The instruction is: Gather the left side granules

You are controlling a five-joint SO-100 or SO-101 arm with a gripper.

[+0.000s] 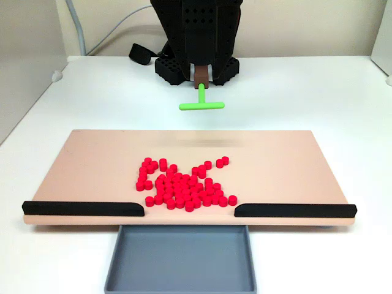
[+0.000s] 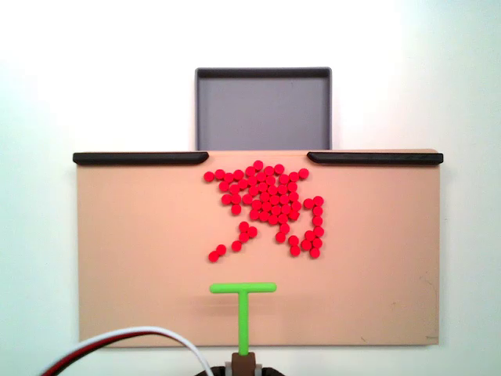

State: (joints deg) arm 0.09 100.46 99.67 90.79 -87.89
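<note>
We are holding the green pusher [image 2: 243,301], our fingers' grip on its stem hidden, with the granules [image 2: 270,204] lying straight ahead, its crossbar facing them broadside.

Red granules [image 1: 180,184] [image 2: 270,205], clustered mid-board, loosely scattered, near the rail gap

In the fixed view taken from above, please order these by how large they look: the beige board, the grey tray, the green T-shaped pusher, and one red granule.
Largest to smallest:
1. beige board
2. grey tray
3. green T-shaped pusher
4. one red granule
</note>
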